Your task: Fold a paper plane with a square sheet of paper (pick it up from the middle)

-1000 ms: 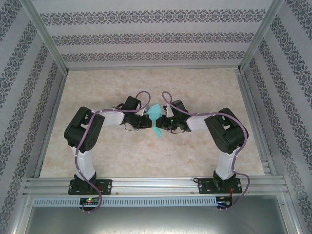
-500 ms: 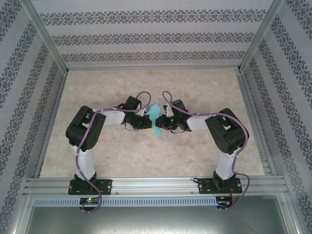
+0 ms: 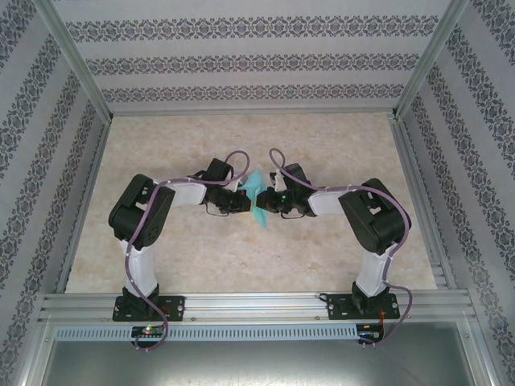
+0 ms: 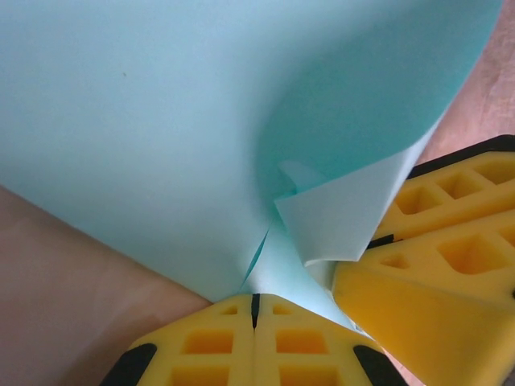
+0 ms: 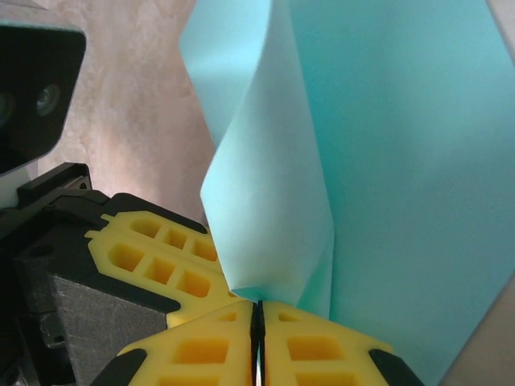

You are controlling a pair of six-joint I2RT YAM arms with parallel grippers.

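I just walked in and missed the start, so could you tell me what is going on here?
Both arms meet over the middle of the table with a teal sheet of paper between them. The left gripper and the right gripper are each shut on it, close together. The sheet is bent and curled, not yet a plane.

You have one teal paper sheet (image 3: 258,196), two arms, one left gripper (image 4: 255,310), one right gripper (image 5: 257,310) and one table (image 3: 241,257).
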